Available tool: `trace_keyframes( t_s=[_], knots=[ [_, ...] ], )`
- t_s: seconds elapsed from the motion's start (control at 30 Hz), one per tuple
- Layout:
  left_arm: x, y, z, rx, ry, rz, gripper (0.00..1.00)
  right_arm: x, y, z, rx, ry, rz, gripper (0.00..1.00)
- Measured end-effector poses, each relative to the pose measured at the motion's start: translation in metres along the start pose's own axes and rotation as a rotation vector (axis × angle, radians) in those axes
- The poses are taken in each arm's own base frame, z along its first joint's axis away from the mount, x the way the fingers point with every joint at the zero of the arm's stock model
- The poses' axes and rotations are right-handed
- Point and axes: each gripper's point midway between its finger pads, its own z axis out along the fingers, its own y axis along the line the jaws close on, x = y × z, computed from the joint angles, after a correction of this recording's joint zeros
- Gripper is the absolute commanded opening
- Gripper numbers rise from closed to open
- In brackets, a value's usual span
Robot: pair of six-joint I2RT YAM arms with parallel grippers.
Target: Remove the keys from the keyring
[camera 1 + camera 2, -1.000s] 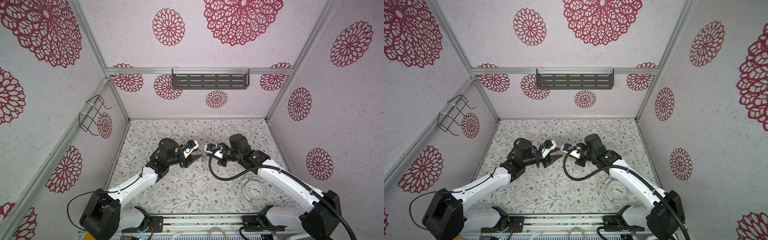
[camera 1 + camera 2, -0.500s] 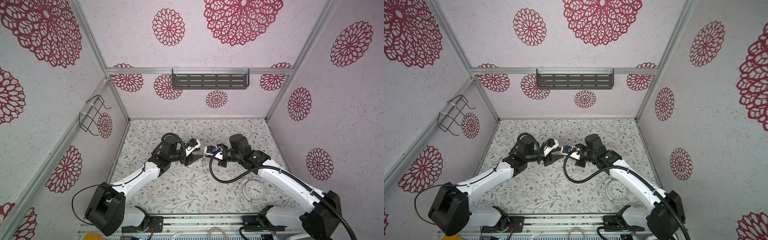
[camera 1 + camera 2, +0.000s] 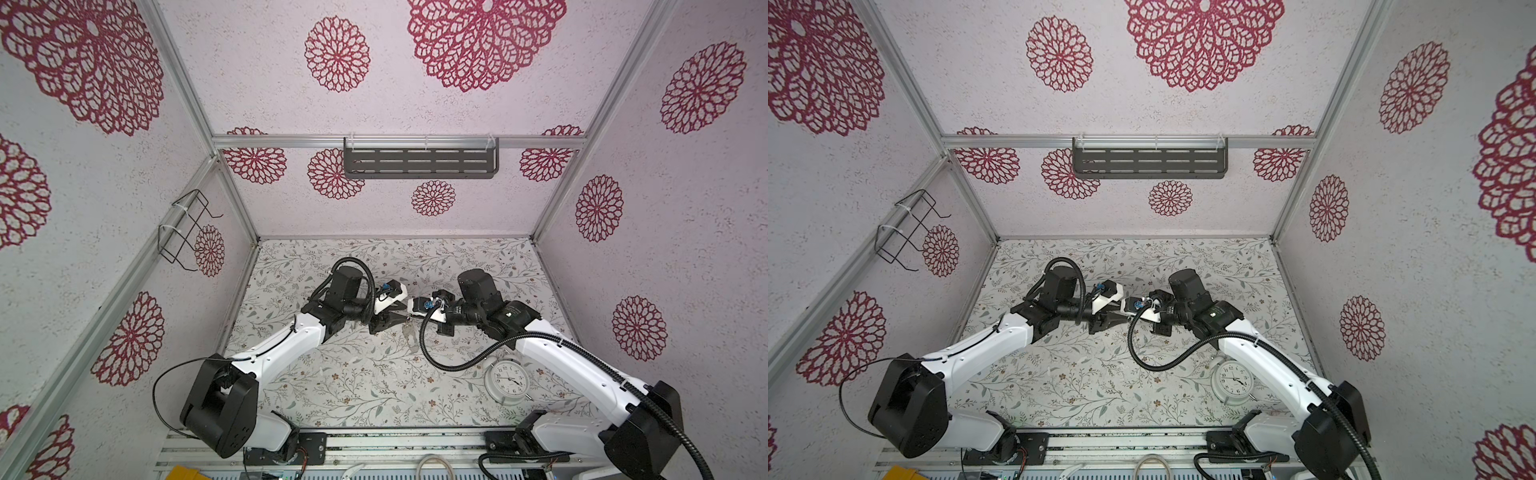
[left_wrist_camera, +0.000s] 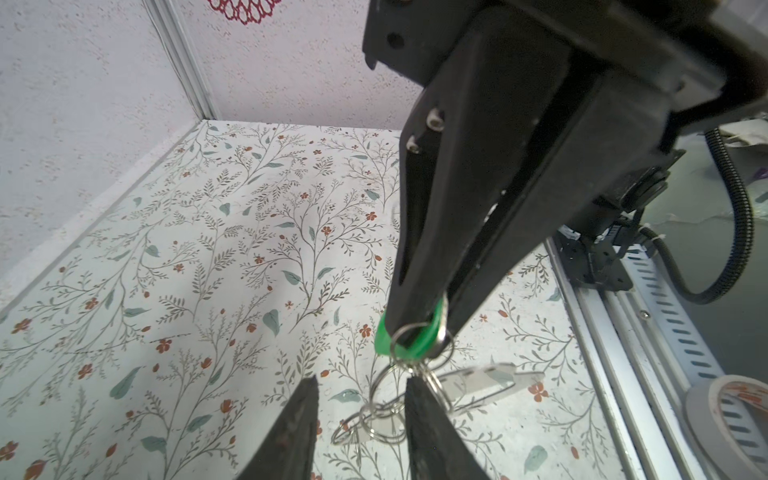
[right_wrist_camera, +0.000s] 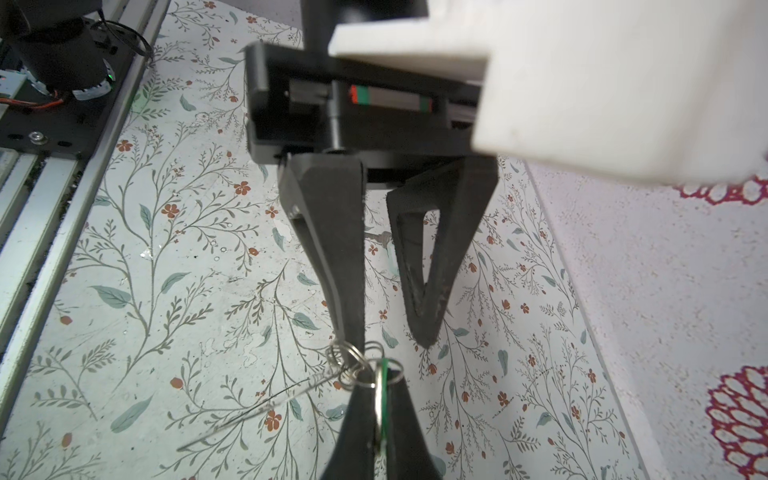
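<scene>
My right gripper (image 5: 380, 380) is shut on the key with the bright green tag (image 4: 386, 345); a strip of dull metal shows beside the green between its jaws. From that tag hangs the keyring (image 4: 376, 415), a bunch of linked wire rings, and a pale whitish tag (image 4: 486, 380) dangles off it at a slant. My left gripper (image 4: 363, 382) faces it, open, with one fingertip (image 4: 417, 390) against the rings and nothing clamped. In a top view the keys (image 3: 409, 334) hang between the left gripper (image 3: 392, 320) and the right wrist camera, which hides the right jaws.
A round white alarm clock (image 3: 506, 380) lies on the floral table beside the right arm. A dark slotted shelf (image 3: 419, 162) hangs on the back wall and a wire rack (image 3: 183, 232) on the left wall. A tape roll (image 4: 731, 415) sits past the front rail.
My left arm has reached further toward the right gripper, and its jaws have narrowed around the rings. The right gripper keeps its hold on the green-tagged key, nearly still.
</scene>
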Motion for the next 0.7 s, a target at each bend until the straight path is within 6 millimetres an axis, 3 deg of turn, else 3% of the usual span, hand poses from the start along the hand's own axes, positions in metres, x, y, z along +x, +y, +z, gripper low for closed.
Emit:
trace_keyframes(
  t_s=[0.3,0.7],
  knots=[
    [0.001,-0.009,0.003,0.061,0.009,-0.013,0.13,-0.003,-0.003,-0.004,0.023,0.001,-0.048,0.0],
    [0.004,-0.012,0.003,0.072,0.024,-0.026,0.0,0.007,-0.001,-0.007,0.049,0.031,-0.056,0.0]
  ],
)
